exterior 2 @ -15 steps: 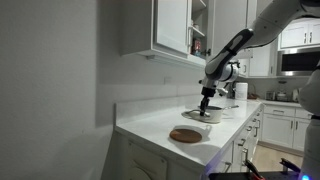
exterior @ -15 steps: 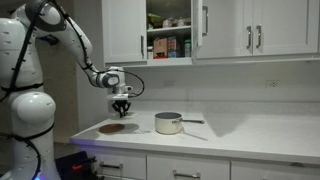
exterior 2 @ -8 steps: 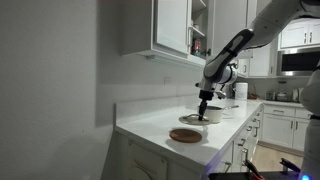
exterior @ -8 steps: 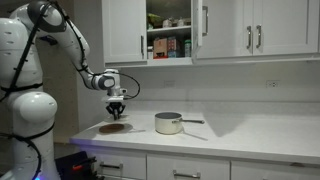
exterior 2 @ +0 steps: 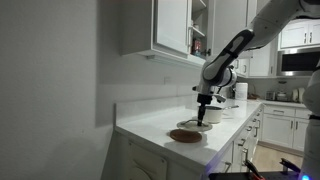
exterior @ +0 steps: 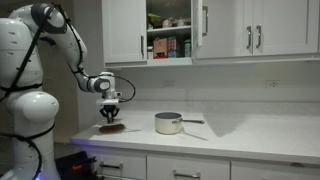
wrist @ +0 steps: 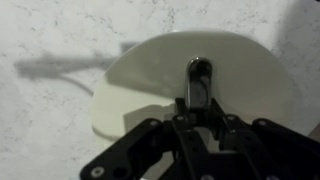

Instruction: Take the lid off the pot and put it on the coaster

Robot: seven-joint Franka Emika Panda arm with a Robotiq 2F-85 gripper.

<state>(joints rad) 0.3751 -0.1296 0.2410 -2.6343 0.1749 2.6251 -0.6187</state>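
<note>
My gripper is shut on the knob of the lid, a pale round disc that fills the wrist view under the fingers. In both exterior views the gripper holds the lid just above the reddish-brown coaster, which lies flat near the counter's end. The pot, a small cream-white saucepan with a long straight handle, stands uncovered on the counter beside the coaster; in an exterior view it is partly hidden behind the gripper.
White marbled counter with a backsplash wall behind. White upper cabinets overhang; one door stands open with boxes on the shelf. The counter edge lies close to the coaster.
The gripper has carried the lid away from the pot along the counter and lowered it over the coaster. The pot has not moved.
</note>
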